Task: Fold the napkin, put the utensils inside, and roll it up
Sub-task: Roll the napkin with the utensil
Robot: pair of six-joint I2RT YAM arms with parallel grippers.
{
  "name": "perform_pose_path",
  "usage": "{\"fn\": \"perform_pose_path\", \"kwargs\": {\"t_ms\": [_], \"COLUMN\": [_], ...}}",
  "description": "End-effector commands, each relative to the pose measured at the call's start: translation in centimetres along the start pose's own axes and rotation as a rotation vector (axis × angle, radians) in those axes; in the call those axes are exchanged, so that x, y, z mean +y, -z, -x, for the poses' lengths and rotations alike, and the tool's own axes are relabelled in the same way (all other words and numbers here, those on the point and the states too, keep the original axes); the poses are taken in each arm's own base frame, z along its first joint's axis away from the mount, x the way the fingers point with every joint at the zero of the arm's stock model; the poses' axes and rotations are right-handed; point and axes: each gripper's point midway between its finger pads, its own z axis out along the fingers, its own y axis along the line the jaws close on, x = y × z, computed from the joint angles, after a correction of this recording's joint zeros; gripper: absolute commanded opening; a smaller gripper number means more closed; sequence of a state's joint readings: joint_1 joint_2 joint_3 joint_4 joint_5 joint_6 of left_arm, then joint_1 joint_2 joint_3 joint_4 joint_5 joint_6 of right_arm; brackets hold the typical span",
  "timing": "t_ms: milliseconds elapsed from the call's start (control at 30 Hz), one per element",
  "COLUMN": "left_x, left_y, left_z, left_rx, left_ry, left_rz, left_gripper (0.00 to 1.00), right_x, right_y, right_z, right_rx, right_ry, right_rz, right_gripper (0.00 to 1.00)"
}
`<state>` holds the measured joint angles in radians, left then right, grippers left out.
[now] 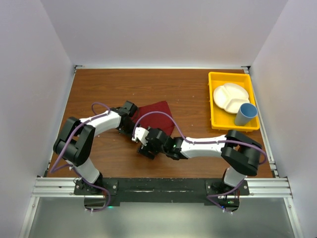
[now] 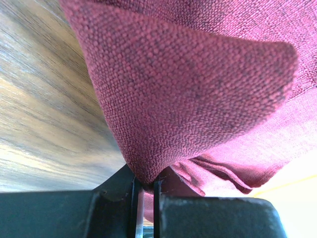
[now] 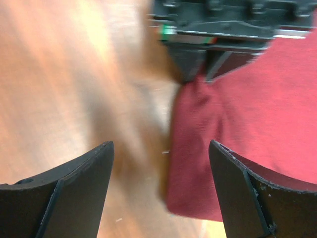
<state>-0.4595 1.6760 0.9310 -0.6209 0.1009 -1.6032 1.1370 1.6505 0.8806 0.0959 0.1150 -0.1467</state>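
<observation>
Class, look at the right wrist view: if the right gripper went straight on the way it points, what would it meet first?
Probably the edge of the napkin on the table, just ahead of the right gripper; the left gripper, pinching that cloth, sits beyond. Depth is unclear.

brown wood-grain table top (image 1: 188, 89) | yellow rectangular plastic tray (image 1: 213, 106) at far-right of table, against right wall | white round divided plate (image 1: 229, 96) inside tray, far part | light-blue plastic cup (image 1: 245, 114) inside tray, near-right corner, at plate's edge | silver aluminium rail (image 1: 54, 187) along near edge | plain white walls (image 1: 163, 29) on three sides
</observation>
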Motion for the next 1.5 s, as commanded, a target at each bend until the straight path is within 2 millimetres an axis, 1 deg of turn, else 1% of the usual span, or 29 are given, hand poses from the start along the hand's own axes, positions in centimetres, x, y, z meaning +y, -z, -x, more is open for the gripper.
{"fn": "perform_pose_path", "kwargs": {"t_ms": [0, 100, 200, 333, 433, 467, 533, 567, 600, 667, 700, 733, 767, 800, 867, 900, 967, 1000, 1033, 1067, 1100, 1133, 1167, 1200, 1233, 1267, 1300, 1367, 1467], "left_x": [7.6, 7.6, 7.3, 7.2, 7.3, 7.3, 7.4, 7.4, 7.3, 7.0, 6.7, 6.6, 6.5, 6.2, 5.6, 5.0, 3.8, 3.2, 2.7, 1.8, 1.2, 0.1, -0.1, -0.2, -0.6, -0.6, -0.2, -0.7, -0.2], "left_y": [-1.4, -1.3, -1.0, -0.6, -0.5, -0.5, -0.4, -0.4, -0.4, -0.3, -0.2, -0.1, 0.0, 0.1, 0.6, 1.1, 2.5, 3.1, 3.8, 5.0, 5.7, 7.2, 7.9, 8.5, 9.5, 9.8, 10.0, 10.3, 9.1], "left_z": [0.6, 0.4, 0.5, 0.7, 0.9, 0.8, 0.7, 0.6, 0.6, 0.6, 0.7, 0.9, 1.0, 1.2, 2.1, 2.5, 3.8, 4.3, 4.9, 5.1, 5.4, 6.2, 6.5, 6.9, 6.9, 6.9, 6.4, 5.9, 4.6], "left_rx": [-0.028, -0.018, -0.015, -0.022, -0.022, -0.017, -0.010, -0.004, -0.001, 0.000, -0.002, -0.004, -0.004, -0.007, -0.033, -0.047, -0.102, -0.128, -0.157, -0.176, -0.192, -0.252, -0.279, -0.310, -0.332, -0.341, -0.330, -0.328, -0.260], "left_ry": [-0.042, -0.046, -0.045, -0.047, -0.045, -0.044, -0.043, -0.045, -0.040, -0.039, -0.044, -0.043, -0.046, -0.058, -0.066, -0.094, -0.120, -0.158, -0.169, -0.204, -0.222, -0.243, -0.272, -0.278, -0.293, -0.311, -0.323, -0.352, -0.341], "left_rz": [0.269, 0.270, 0.263, 0.257, 0.260, 0.262, 0.257, 0.249, 0.232, 0.201, 0.170, 0.154, 0.134, 0.091, 0.036, -0.016, -0.097, -0.126, -0.156, -0.213, -0.246, -0.303, -0.323, -0.337, -0.390, -0.410, -0.440, -0.500, -0.530], "left_gripper": [0.00, 0.00, 0.00, 0.00, 0.00, 0.00, 0.00, 0.00, 0.00, 0.00, 0.00, 0.00, 0.00, 0.00, 0.14, 0.34, 0.53, 0.66, 0.69, 0.73, 0.74, 0.75, 0.77, 0.78, 0.79, 0.80, 0.80, 0.84, 0.88], "right_x": [-4.0, -3.6, -3.1, -2.0, -2.3, -2.1, -2.3, -1.8, -1.7, -1.3, -0.9, -0.8, -0.7, -0.3, -0.5, -0.5, -0.8, -1.3, -0.8, -1.0, -0.6, -0.6, -1.3, -0.5, -0.6, -1.3, -0.6, -0.9, -0.8], "right_y": [-0.5, -1.9, -2.8, -3.6, -4.5, -5.0, -5.6, -5.9, -6.0, -6.3, -6.3, -6.3, -6.3, -6.2, -6.1, -6.1, -6.2, -6.2, -6.2, -6.3, -6.3, -6.3, -6.4, -6.4, -6.3, -6.3, -6.1, -5.9, -5.9], "right_z": [2.2, 1.8, 1.2, -0.2, -1.3, -2.2, -3.3, -4.2, -4.8, -6.0, -6.6, -6.8, -6.9, -7.0, -7.1, -7.2, -7.1, -7.2, -6.9, -6.5, -6.5, -6.3, -5.7, -5.3, -5.0, -5.1, -4.7, -4.9, -5.0], "right_rx": [-0.067, -0.022, 0.004, 0.015, 0.041, 0.065, 0.091, 0.110, 0.120, 0.139, 0.149, 0.152, 0.153, 0.151, 0.143, 0.143, 0.135, 0.134, 0.129, 0.119, 0.127, 0.126, 0.112, 0.105, 0.096, 0.100, 0.089, 0.100, 0.092], "right_ry": [0.065, 0.097, 0.103, 0.057, -0.013, -0.037, -0.101, -0.119, -0.140, -0.201, -0.213, -0.239, -0.254, -0.272, -0.324, -0.341, -0.406, -0.449, -0.474, -0.497, -0.550, -0.584, -0.663, -0.705, -0.752, -0.848, -0.887, -1.026, -1.163], "right_rz": [-0.230, -0.214, -0.192, -0.153, -0.152, -0.133, -0.130, -0.107, -0.103, -0.082, -0.066, -0.059, -0.048, -0.018, 0.002, 0.016, 0.062, 0.069, 0.119, 0.134, 0.195, 0.227, 0.250, 0.336, 0.371, 0.384, 0.467, 0.511, 0.600], "right_gripper": [0.80, 0.80, 0.77, 0.74, 0.68, 0.60, 0.52, 0.46, 0.35, 0.26, 0.14, 0.10, 0.01, 0.00, 0.00, 0.00, 0.00, 0.00, 0.00, 0.00, 0.00, 0.00, 0.00, 0.00, 0.00, 0.00, 0.00, 0.00, 0.00]}}
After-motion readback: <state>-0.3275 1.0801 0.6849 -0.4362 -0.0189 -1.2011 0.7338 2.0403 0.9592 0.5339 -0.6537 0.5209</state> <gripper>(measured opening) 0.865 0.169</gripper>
